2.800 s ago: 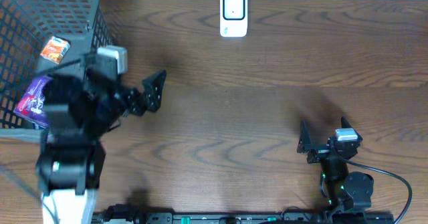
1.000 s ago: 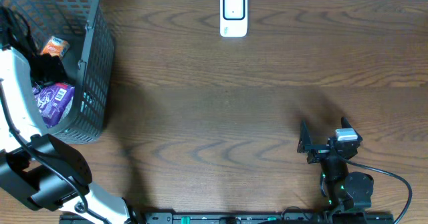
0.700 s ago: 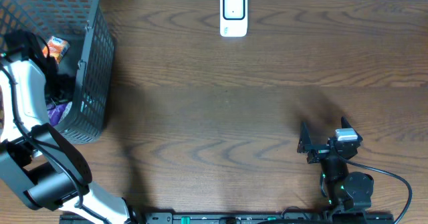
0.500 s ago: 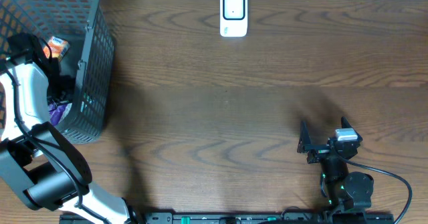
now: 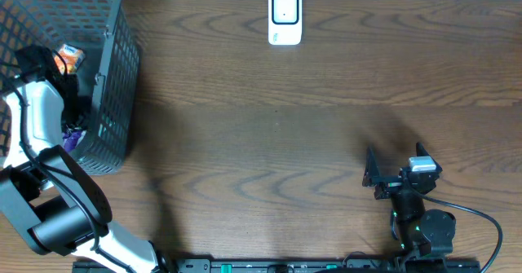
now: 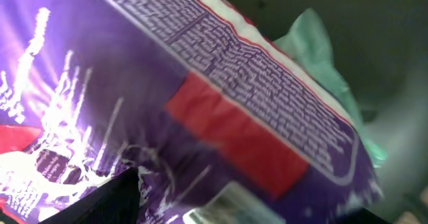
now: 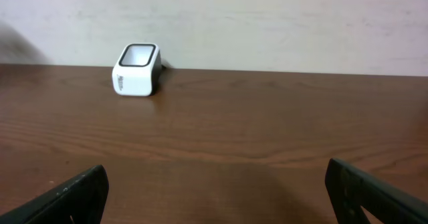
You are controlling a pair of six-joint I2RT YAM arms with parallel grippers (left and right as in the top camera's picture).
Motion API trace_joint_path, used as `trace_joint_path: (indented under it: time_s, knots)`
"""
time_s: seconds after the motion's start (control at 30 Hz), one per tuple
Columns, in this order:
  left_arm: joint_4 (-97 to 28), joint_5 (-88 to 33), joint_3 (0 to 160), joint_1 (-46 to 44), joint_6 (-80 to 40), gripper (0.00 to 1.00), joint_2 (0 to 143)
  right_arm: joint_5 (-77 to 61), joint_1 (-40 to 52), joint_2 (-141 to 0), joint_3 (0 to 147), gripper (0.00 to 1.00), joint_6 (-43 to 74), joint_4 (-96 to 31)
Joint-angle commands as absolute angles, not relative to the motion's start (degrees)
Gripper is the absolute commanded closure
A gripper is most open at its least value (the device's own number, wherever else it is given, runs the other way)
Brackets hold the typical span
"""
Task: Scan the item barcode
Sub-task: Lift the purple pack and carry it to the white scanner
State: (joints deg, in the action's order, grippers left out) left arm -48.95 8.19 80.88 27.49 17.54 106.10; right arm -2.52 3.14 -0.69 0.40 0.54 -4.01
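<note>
Reach has deepened into the basket (image 5: 114, 77); left gripper (image 5: 72, 110) now hangs close over the purple packet (image 6: 200, 117) lying there, though I cannot tell its jaws; right gripper (image 5: 373, 175) idles, jaws wide apart; pickup looks imminent, scanner (image 5: 285, 16) well away.

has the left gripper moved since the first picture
Yes. The left gripper swung left off the bare table into the basket, farther from the scanner.

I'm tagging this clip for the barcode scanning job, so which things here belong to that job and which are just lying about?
In the job:
purple packet, filling the left wrist view
white scanner at the table's far edge
grey basket holding the packet

Lying about:
orange packet in the basket
pale green packet behind the purple one
right gripper, open and idle
</note>
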Motion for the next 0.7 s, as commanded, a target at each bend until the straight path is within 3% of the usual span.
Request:
trace_joint_path:
  time_s: [0.0, 0.07, 0.1, 0.17, 0.23, 0.3, 0.67]
  knots:
    - [-49.08, 11.0, 79.37, 27.57, 18.39, 0.28, 107.44, -2.02, 3.42, -0.45, 0.32, 0.01, -0.3, -4.25]
    - [-48.88, 11.0, 79.35, 27.57, 18.39, 0.31, 107.44, -2.02, 3.42, -0.45, 0.32, 0.01, -0.3, -4.25]
    - [-48.71, 11.0, 79.35, 27.57, 18.37, 0.37, 107.44, -2.02, 3.42, -0.45, 0.32, 0.01, -0.3, -4.25]
    - [-48.45, 10.98, 79.35, 27.57, 18.37, 0.6, 107.44, -2.02, 3.42, -0.45, 0.32, 0.01, -0.3, -4.25]
    - [-48.27, 10.98, 79.35, 27.57, 18.37, 0.73, 107.44, -2.02, 3.42, -0.45, 0.32, 0.01, -0.3, -4.25]
    - [-48.27, 10.98, 79.35, 27.57, 18.37, 0.92, 107.44, -2.02, 3.42, -0.45, 0.32, 0.01, -0.3, -4.27]
    - [-45.84, 10.96, 84.66, 27.57, 8.54, 0.93, 101.65, -2.02, 3.42, -0.45, 0.32, 0.01, -0.3, -4.25]
